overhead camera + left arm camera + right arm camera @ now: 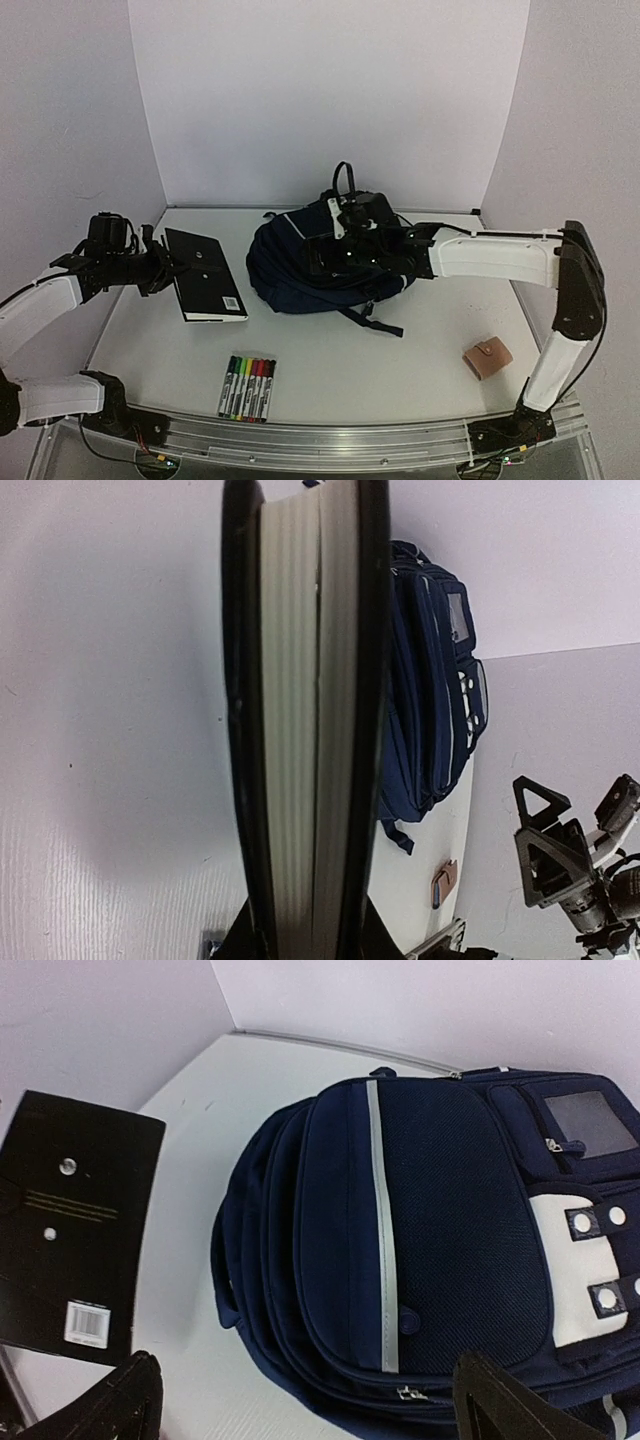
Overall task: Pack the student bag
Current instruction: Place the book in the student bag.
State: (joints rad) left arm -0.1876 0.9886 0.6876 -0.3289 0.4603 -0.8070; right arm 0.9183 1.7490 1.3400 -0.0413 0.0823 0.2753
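- The student bag (300,270) lies flat at the middle of the worktop (400,350), front panel up, with its carry handle toward the back wall.
- The right tool (305,1375) hangs over the bag with its jaws spread wide and nothing between them.
- The left tool (165,262) is clamped on the left edge of a black book (205,275), just left of the bag.
- Marker pens (247,387) lie near the front edge.
- A tan wallet (487,358) sits at the front right.
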